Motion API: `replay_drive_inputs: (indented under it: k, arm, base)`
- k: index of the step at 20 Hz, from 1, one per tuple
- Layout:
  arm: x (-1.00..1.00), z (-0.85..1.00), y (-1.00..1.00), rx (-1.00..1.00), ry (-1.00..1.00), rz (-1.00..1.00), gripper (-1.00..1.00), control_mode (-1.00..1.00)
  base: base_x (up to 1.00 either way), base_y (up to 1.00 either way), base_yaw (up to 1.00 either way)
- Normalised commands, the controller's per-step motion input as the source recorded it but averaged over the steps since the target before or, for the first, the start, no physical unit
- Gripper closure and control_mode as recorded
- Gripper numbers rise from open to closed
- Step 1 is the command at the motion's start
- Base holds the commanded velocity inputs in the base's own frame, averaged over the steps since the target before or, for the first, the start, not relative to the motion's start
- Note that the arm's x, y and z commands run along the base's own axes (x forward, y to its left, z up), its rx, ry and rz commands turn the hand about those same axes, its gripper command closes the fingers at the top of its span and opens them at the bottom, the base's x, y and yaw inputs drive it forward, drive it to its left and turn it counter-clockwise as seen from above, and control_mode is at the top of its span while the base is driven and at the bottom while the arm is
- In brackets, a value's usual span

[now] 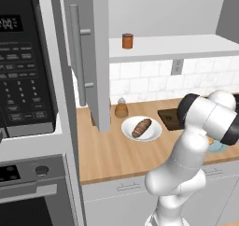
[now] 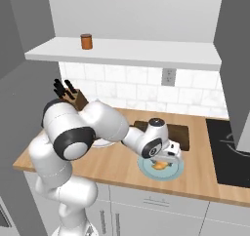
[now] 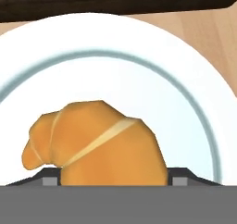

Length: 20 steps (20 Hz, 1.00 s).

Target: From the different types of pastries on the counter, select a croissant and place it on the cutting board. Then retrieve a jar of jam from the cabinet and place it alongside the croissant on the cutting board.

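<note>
While it lies crosswise on the teal plate (image 3: 203, 102), croissant (image 3: 97, 144) between spread end effector (image 3: 115, 177) fingertips, grip not yet closed.

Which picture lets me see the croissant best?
The hand view: the croissant looms big and golden on its plate. The right base view shows a small orange bit under the pincer; the left base view, just a sliver beside the arm.

This is a rendered home kitchen. A black microwave (image 1: 25, 61) sits above an oven, left of the wooden counter (image 1: 116, 155). Behind the counter are white wall tiles, a knife block (image 2: 73, 99), and a cooktop (image 2: 228, 152) at its right end.
</note>
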Motion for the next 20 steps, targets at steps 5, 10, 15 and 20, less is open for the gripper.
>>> replay_drive_inputs:
  k: [5,10,15,20]
  arm:
    - [0.00,0.68,0.01,-0.01,-0.06,0.00,1.00,-1.00]
    - [0.40,0.98,0.33,-0.07,-0.20,0.00,1.00,-1.00]
    - [0.76,0.49,0.62,-0.05,-0.12,0.04,1.00,-1.00]
    - [0.58,0.02,0.25,0.00,-0.04,0.05,1.00,-1.00]
  base:
    - [0.00,0.00,0.00]
    - [0.00,0.00,0.00]
    - [0.00,0.00,0.00]
    - [0.00,0.00,0.00]
